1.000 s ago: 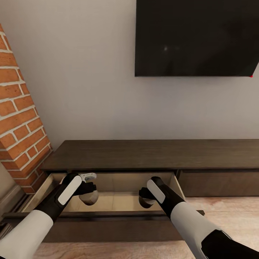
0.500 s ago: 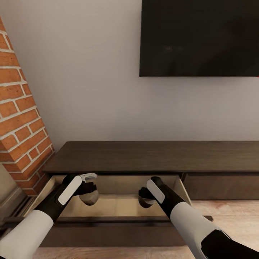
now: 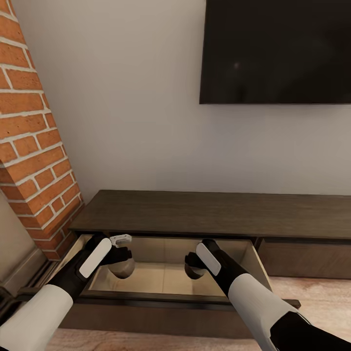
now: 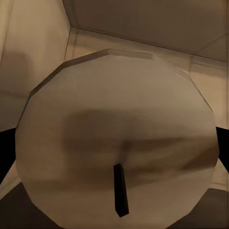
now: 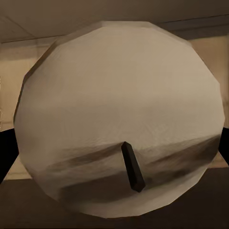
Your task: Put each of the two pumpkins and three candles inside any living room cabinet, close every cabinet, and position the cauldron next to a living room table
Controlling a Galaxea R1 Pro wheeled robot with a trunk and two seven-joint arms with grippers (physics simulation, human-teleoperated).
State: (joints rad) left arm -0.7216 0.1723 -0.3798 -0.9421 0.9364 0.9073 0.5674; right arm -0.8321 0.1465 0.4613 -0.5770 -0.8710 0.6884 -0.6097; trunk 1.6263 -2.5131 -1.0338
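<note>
Both candles, left point(image 3: 121, 268) and right point(image 3: 195, 271), clamped in left gripper point(image 3: 120, 263) and right gripper point(image 3: 194, 267), hanging inside open cabinet drawer point(image 3: 156, 279) (wicks toward wrist cameras), evidently for release.

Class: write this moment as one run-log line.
phase: putting candles away | left hand: holds candle over open drawer | right hand: holds second candle over same drawer | cabinet: open

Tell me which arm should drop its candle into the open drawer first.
Either, slight edge left: the left claw and right claw each hold a candle over the cabinet's open drawer, the left deeper inside.
</note>
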